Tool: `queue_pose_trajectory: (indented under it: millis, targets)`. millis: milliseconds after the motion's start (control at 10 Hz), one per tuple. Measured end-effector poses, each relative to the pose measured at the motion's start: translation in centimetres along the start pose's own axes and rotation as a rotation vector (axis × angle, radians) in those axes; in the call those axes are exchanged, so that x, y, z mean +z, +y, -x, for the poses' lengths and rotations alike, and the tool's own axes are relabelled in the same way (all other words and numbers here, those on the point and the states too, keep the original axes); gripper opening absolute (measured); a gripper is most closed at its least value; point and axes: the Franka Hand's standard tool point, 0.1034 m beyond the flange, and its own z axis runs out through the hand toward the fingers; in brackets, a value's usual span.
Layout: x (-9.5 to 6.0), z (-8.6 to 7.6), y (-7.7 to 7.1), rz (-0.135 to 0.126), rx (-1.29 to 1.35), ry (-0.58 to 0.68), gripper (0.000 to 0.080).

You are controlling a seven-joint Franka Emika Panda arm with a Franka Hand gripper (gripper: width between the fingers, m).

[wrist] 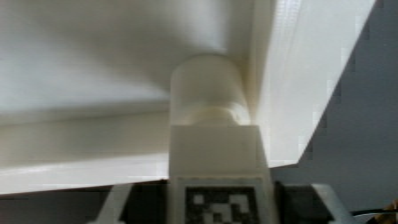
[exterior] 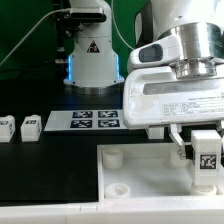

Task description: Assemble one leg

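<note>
My gripper [exterior: 204,150] is shut on a leg [exterior: 206,156], a small white block with a black-and-white tag facing the camera. It holds the leg upright over the right corner of the large white tray-like top [exterior: 130,185]. In the wrist view the gripper [wrist: 217,203] has dark fingers [wrist: 132,205] on both sides of the tagged leg [wrist: 221,150]. The leg's square end is over the round socket in the inner corner of the top [wrist: 89,90], beside its raised rim. I cannot tell whether the leg touches the top. Two more legs [exterior: 30,125] [exterior: 5,127] stand on the dark table at the exterior view's left.
The marker board [exterior: 95,120] lies flat behind the top. The robot's white base [exterior: 90,50] stands behind it with cables. A round corner socket [exterior: 115,156] shows at the top's back left corner.
</note>
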Motion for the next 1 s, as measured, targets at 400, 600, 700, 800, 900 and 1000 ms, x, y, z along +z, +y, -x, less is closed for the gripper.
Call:
queue_pose_trajectory:
  millis: [400, 600, 700, 800, 900, 1000]
  targets:
    - [-0.02, -0.01, 0.08, 0.007, 0.001, 0.001, 0.0346]
    - [-0.02, -0.01, 0.09, 0.007, -0.001, 0.001, 0.0626]
    - [-0.02, -0.01, 0.09, 0.007, -0.001, 0.001, 0.0626]
    - [-0.02, -0.01, 0.09, 0.007, -0.002, 0.001, 0.0645]
    - [-0.02, -0.01, 0.08, 0.007, -0.002, 0.001, 0.0648]
    - [-0.02, 0.00, 0.09, 0.007, -0.003, 0.001, 0.0648]
